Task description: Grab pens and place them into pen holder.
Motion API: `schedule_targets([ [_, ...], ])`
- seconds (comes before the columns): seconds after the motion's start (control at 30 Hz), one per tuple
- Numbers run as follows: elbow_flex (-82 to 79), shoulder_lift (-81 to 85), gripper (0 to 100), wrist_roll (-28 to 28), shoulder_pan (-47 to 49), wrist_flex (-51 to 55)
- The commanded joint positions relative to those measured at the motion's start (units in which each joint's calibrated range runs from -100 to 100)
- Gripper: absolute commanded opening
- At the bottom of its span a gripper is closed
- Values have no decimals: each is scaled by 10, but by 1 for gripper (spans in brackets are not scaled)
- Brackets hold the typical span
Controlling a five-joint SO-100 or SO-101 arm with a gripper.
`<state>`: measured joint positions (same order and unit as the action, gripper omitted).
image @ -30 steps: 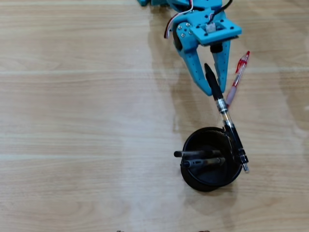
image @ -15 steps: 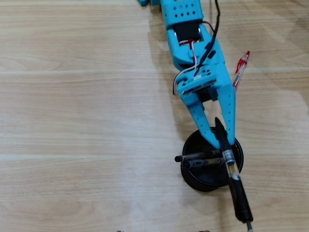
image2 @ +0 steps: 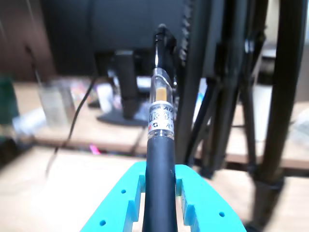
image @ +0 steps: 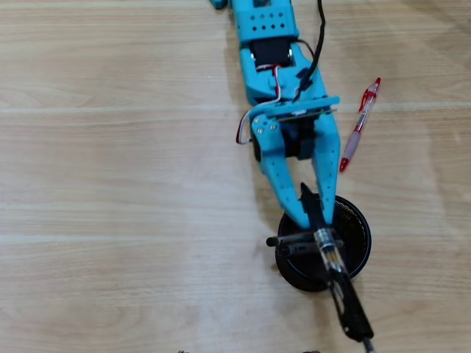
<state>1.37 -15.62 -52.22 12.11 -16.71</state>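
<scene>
Hiding part of the pen holder's (image: 358,243) near rim in the overhead view, the blue tool (image: 313,217) reached down from the top edge, arm stretched almost straight over the wooden tabletop (image: 110,184). Clamped between its two fingers: the clear pen with black cap (image: 335,276), slanting across the holder's mouth and past its far rim, tip cut off at the bottom edge. Seen blurred in the wrist view, with the same pen (image2: 161,145) pinched between blue fingers, background out of focus. Lying across the black mesh holder's left rim: two dark pens (image: 302,244), hard to tell apart. Resting on the tabletop to the right of the arm, apart from it: the red-and-translucent pen (image: 359,125).
</scene>
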Motion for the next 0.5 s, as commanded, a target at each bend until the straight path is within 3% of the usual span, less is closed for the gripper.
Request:
schedule_targets([
  [0.0, -16, 159, 2, 73, 22, 392],
  [0.1, 17, 193, 2, 138, 26, 713],
  [0.17, 50, 181, 2, 169, 24, 835],
  [0.3, 82, 146, 2, 206, 19, 856],
  [0.47, 90, 132, 2, 211, 17, 833],
])
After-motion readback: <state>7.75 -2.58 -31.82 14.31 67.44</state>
